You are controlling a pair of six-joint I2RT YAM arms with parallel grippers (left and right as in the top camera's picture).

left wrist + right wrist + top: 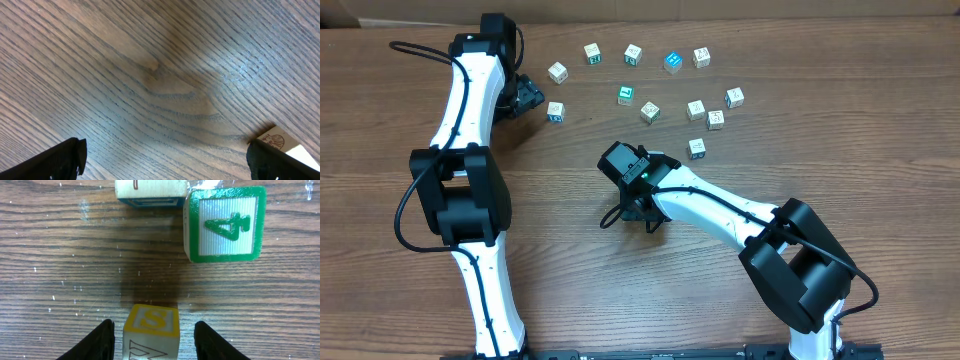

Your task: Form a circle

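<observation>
— Yellow-edged S cube [151, 322] is closest, sitting between the fingers of my right gripper [155, 341]. Jaws partway apart, a strip of table [60, 280] showing on each side, so I'm straddling it, not clamping it.

— Where's the rest?

— Right wrist view, just past those fingertips: green 4 cube [223, 224] ahead and to the right, blue-edged cube [150, 192] straight ahead. Those two are touching or close to it, can't tell which. From above I can't find these three; my own wrist covers them. The other cubes [650, 112] lie well apart from that gripper, toward the far side, spread side to side: a loose row along the back, a few more in front of it. No circle yet, my call.

— Left side?

— Left gripper [165, 155] is spread as wide as it goes, nothing between the fingers but bare table. One cube [277, 140] sits just beside one fingertip. Overhead puts that gripper next to the left end of the scatter.

— Which arm for what?

— Judgement only. Cubes have no long axis, so finger angle barely matters; direction does. S cube sits on the near side of the scatter, so it likely has to go away from me, toward the back. Right arm is the one over it. Left arm is nearer the left-end cubes.
</observation>
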